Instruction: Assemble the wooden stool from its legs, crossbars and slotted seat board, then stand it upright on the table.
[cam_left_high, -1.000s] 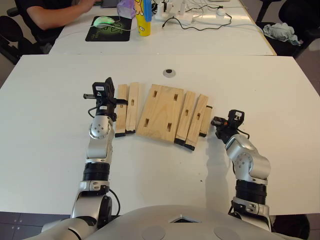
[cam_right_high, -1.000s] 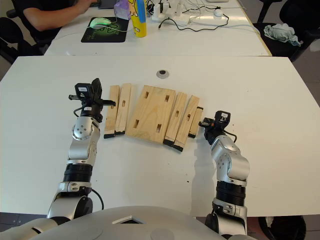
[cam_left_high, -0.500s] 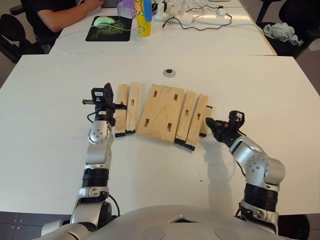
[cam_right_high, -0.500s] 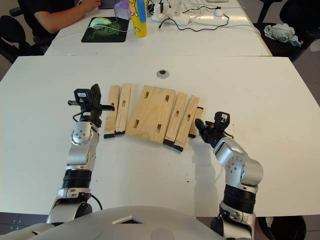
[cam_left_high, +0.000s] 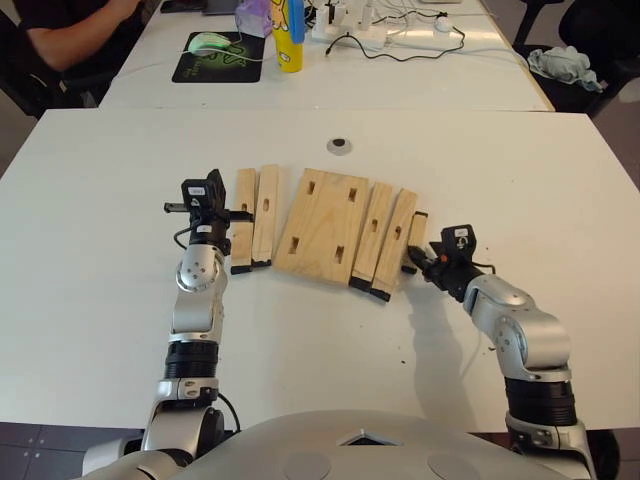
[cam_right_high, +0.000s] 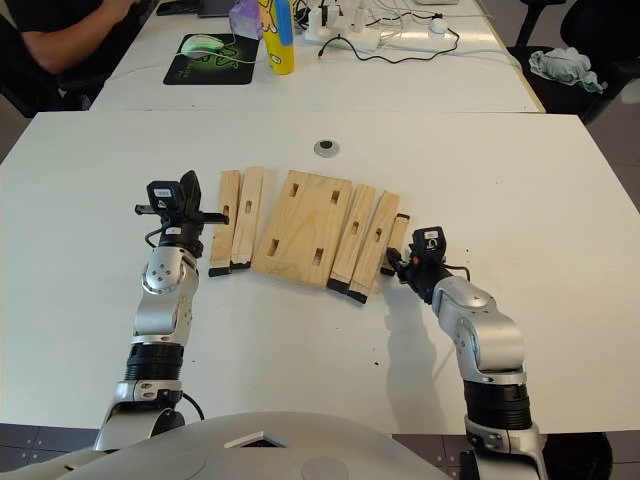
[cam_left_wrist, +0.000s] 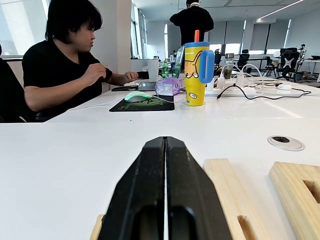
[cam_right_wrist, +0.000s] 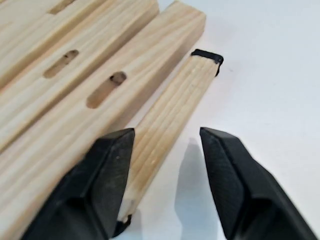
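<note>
Right wrist view: the right gripper (cam_right_wrist: 165, 142), fingers spread, straddles the near end of one of the two short crossbars (cam_right_wrist: 172, 107), the rightmost part. One slotted seat board (cam_left_high: 320, 222) lies flat mid-table (cam_left_high: 520, 190), with two legs (cam_left_high: 372, 232) on its right and another two legs (cam_left_high: 265, 210) on its left. The left gripper (cam_left_wrist: 165, 150), fingers pressed together, sits over the leftmost leg.

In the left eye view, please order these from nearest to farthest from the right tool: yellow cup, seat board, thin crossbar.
1. thin crossbar, beside the right tool.
2. seat board, farther to the left.
3. yellow cup, on the far table.
</note>
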